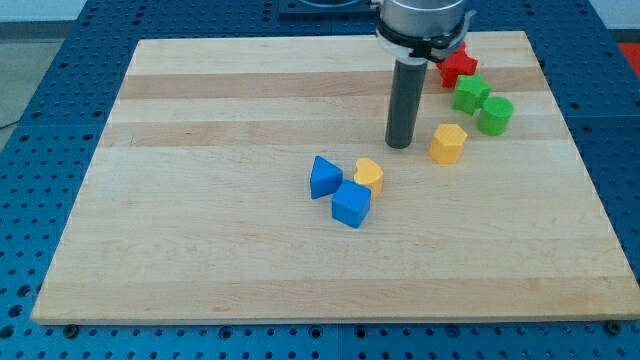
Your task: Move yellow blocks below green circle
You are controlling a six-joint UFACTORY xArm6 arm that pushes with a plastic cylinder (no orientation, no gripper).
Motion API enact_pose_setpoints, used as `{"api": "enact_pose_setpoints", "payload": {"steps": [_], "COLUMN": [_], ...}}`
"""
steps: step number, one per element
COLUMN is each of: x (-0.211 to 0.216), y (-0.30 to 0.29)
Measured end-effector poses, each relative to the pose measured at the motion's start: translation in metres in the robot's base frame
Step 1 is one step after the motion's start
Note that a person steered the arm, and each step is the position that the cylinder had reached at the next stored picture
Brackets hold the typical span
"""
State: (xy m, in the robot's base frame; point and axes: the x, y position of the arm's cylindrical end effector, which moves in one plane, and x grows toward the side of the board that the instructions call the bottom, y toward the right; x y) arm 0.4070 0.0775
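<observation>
My tip (400, 146) sits just left of yellow block (448, 143) — green circle (495, 115) up-right, nr green block (470, 93).

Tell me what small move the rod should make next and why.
Probably slide my tip toward the view's right, nudging the yellow pentagon block until it sits under the green circle. My tip is just left of that block, which lies lower-left of the circle. The yellow heart can wait.

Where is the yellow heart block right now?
The yellow heart block sits near the middle of the board, touching the blue cube below it, with the blue triangle just to the view's left.
</observation>
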Motion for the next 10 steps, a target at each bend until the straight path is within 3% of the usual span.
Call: {"api": "enact_pose_setpoints", "payload": {"steps": [2, 5, 7, 8, 9, 10], "x": [0.012, 0.076, 0.024, 0.047, 0.048, 0.014], "y": [0.088, 0.077, 0.102, 0.098, 0.044, -0.011]}}
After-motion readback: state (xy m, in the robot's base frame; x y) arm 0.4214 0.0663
